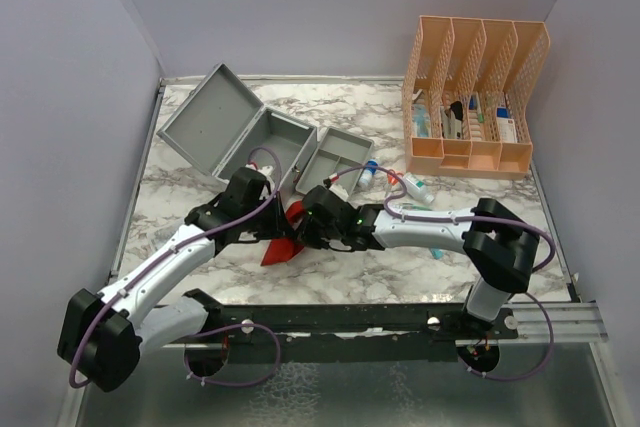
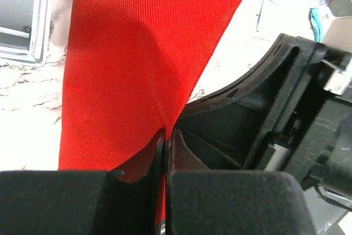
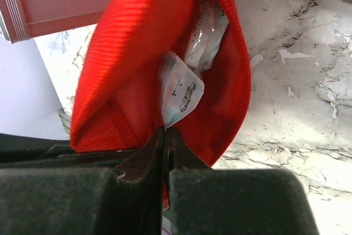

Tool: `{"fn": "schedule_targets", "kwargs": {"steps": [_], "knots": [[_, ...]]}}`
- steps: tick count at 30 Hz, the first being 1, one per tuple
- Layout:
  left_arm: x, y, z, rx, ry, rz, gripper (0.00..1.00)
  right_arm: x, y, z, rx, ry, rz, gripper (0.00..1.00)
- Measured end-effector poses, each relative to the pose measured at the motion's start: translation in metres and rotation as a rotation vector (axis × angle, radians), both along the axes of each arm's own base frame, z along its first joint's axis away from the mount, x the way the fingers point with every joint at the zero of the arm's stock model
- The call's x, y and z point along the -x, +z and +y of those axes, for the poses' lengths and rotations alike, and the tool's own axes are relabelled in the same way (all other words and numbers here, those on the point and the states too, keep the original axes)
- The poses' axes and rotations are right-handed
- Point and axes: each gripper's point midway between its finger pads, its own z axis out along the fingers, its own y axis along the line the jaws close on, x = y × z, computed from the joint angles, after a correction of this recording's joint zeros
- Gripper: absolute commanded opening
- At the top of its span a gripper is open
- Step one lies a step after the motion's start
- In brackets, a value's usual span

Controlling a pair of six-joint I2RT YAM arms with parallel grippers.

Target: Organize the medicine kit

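Red nylon pouch (image 2: 126,70) is held between both arms. The left hand (image 2: 164,136) is pinched tight on its fabric, apparently to steady it. The right hand (image 3: 165,133) looks clamped on a white sachet (image 3: 182,94) in the open mouth. Just behind, the medicine kit (image 1: 225,127) stands open, its grey tray (image 1: 338,155) beside it. Loose tubes (image 1: 400,185) and a peach organizer (image 1: 475,67) crowd the worktop (image 1: 400,277) to the right.

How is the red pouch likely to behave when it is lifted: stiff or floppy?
Probably floppy: the red pouch is woven fabric that creases where the left gripper pinches it. It looks light, since only thin packets show inside. Its mouth gapes beside the right gripper, so the packets might slide out if it tips.
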Motion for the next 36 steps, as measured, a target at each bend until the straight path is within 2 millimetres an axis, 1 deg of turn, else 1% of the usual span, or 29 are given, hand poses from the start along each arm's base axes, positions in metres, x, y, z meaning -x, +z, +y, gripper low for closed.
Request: {"fn": "schedule_targets", "kwargs": {"steps": [3, 7, 9, 12, 15, 17, 19, 22, 26, 29, 32, 36], "knots": [[0.0, 0.005, 0.0, 0.014, 0.006, -0.01, 0.0, 0.001, -0.003, 0.0, -0.014, -0.011, 0.009, 0.01], [0.001, 0.01, -0.001, 0.029, 0.004, -0.021, 0.0, 0.003, -0.012, -0.004, -0.015, -0.023, 0.024, 0.01], [0.002, 0.011, -0.002, 0.034, 0.0, -0.023, 0.0, 0.004, -0.012, -0.005, -0.017, -0.026, 0.026, 0.02], [0.003, 0.013, -0.002, 0.038, -0.013, -0.035, 0.0, 0.003, -0.011, -0.003, -0.027, -0.026, 0.021, 0.1], [0.003, 0.015, -0.001, 0.036, -0.031, -0.059, 0.0, 0.003, -0.01, -0.003, -0.026, -0.025, 0.02, 0.23], [0.004, 0.016, 0.0, 0.032, -0.049, -0.079, 0.0, 0.003, -0.01, -0.004, -0.024, -0.025, 0.017, 0.3], [0.005, 0.017, 0.001, 0.029, -0.068, -0.1, 0.0, 0.003, -0.006, -0.007, -0.018, -0.027, 0.013, 0.32], [0.006, 0.022, 0.002, 0.027, -0.097, -0.139, 0.0, 0.003, 0.006, -0.013, -0.016, -0.032, -0.006, 0.32], [0.005, 0.027, 0.001, 0.032, -0.129, -0.184, 0.0, 0.002, 0.032, -0.021, -0.038, -0.037, -0.048, 0.33], [0.003, 0.028, 0.001, 0.028, -0.144, -0.204, 0.0, 0.002, 0.043, -0.027, -0.044, -0.039, -0.076, 0.32], [0.003, 0.029, 0.001, 0.025, -0.154, -0.214, 0.0, 0.002, 0.052, -0.038, -0.035, -0.039, -0.114, 0.33], [0.002, 0.029, 0.001, 0.022, -0.162, -0.224, 0.0, -0.002, 0.071, -0.053, -0.018, -0.039, -0.19, 0.33]]}}
